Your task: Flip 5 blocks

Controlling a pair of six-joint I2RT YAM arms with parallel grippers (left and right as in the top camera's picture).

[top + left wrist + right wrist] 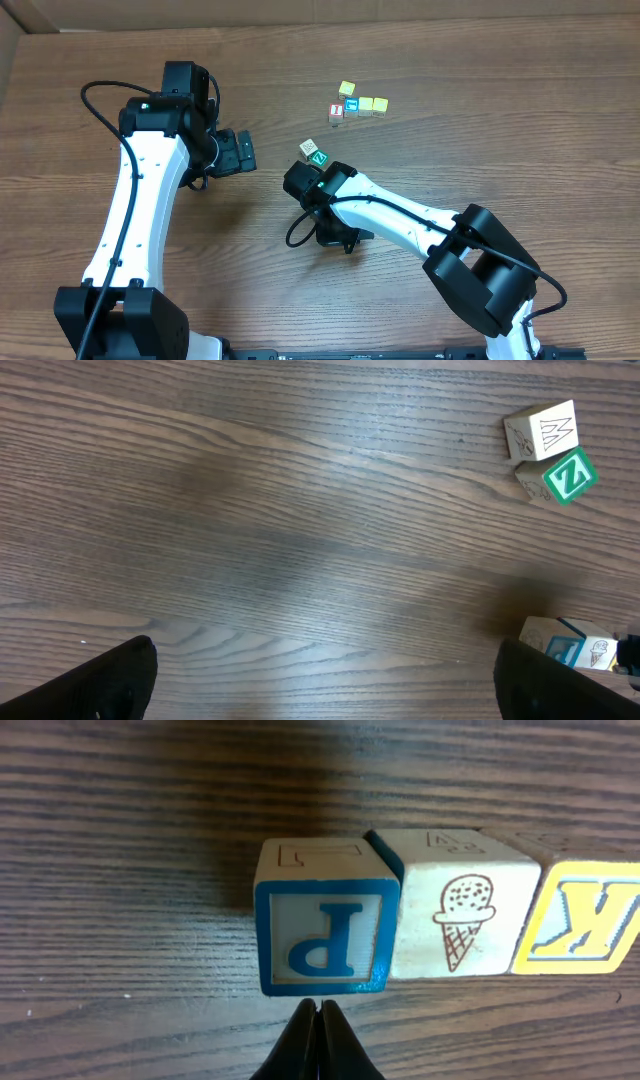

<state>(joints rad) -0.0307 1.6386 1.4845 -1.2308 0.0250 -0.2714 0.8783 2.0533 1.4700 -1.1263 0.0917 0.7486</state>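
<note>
right gripper (320, 1020) is pinched shut on nothing, tips just beside the blue "P" block (322, 942). My read is that it's set up as a poker to tip the block, not to grasp it. The P block sits on the table (250, 510) touching the ice-cream block (460, 910). left gripper (325, 660) hangs spread wide and empty, well apart from the green "Z" block (568, 475), probably parked clear.

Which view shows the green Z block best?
Left wrist: the green Z block is large, its letter readable. Overhead shows only a tiny green speck; the right wrist view misses it.
</note>
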